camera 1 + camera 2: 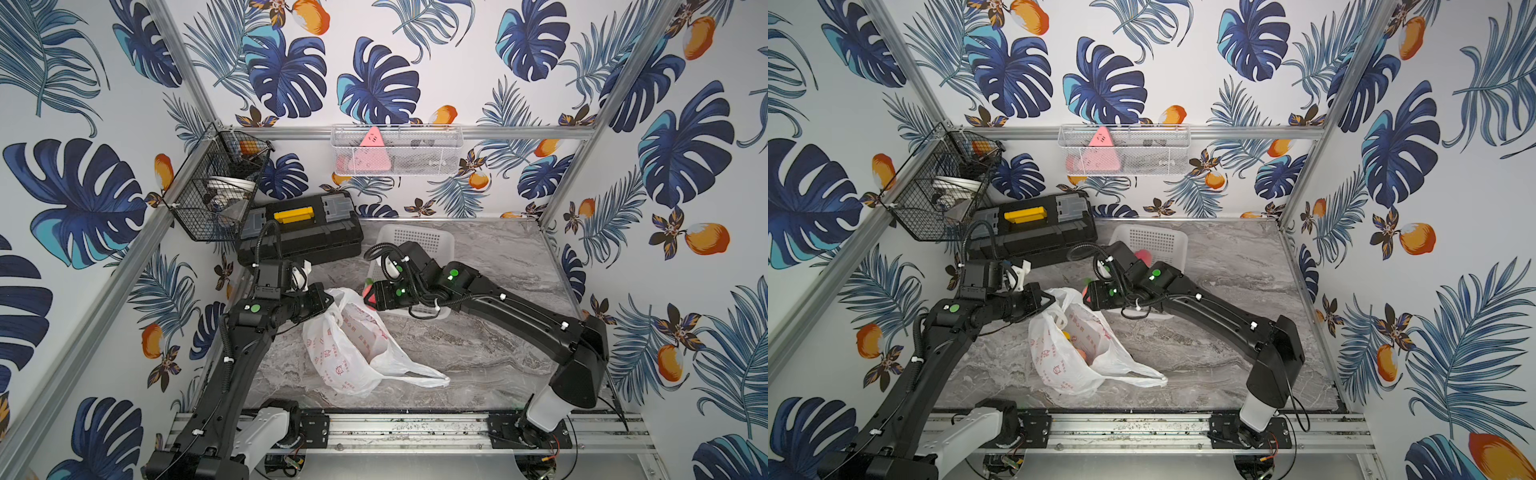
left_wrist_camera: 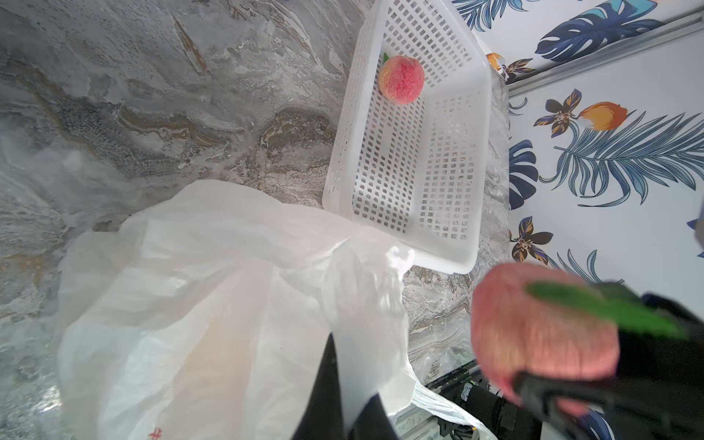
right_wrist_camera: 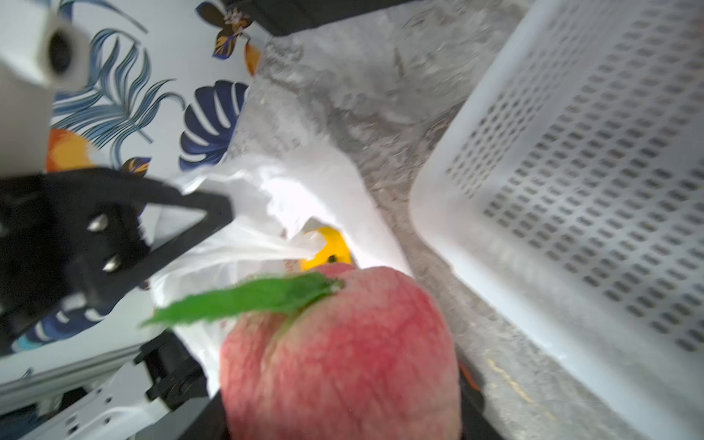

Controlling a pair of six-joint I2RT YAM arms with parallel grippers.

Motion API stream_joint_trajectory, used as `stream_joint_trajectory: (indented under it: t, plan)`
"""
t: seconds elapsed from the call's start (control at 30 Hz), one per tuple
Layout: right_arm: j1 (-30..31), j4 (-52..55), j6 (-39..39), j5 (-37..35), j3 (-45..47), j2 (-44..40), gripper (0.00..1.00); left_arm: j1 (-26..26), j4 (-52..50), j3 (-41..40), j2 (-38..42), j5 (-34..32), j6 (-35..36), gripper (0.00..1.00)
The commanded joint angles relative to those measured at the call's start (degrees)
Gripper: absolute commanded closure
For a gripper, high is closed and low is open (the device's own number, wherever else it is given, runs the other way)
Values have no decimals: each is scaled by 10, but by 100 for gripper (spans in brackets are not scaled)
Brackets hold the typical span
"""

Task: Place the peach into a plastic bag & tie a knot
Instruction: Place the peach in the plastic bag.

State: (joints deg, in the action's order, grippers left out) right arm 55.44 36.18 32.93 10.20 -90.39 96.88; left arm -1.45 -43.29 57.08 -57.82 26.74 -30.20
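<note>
Now the plastic bag [image 1: 353, 353] is lying open-mouthed just beside the white basket [image 1: 419, 239], its rim being pinched by the fully clenched left gripper [image 1: 329, 300]. The right gripper [image 1: 371, 300], jaws partway apart, is grasping the peach [image 3: 343, 354] between that basket and the bag's mouth.

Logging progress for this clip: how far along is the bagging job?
Done: left gripper pinches the rim of the plastic bag, mouth open. In hand: right gripper holds the peach near that mouth, not inside yet. Remaining: drop it in, tie the loose handles.
</note>
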Motion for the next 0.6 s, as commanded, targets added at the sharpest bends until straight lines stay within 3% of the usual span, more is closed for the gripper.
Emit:
stream_joint_trajectory:
  t: [0.0, 0.1, 0.2, 0.37, 0.57]
  plan:
    - [29, -26, 51, 45, 27, 15, 47, -1, 10, 8, 2, 11, -8, 100]
    - [46, -36, 60, 55, 40, 56, 39, -2, 5, 8, 3, 8, -3, 100]
    - [51, -9, 49, 43, 23, 92, 25, -3, 2, 6, 7, 7, -2, 100]
    - [50, 24, 20, 10, 3, 81, 3, -4, 4, 1, 11, 5, -2, 100]
    - [0, 79, -16, -41, -41, 47, 5, -4, 11, -5, 12, 2, -4, 100]
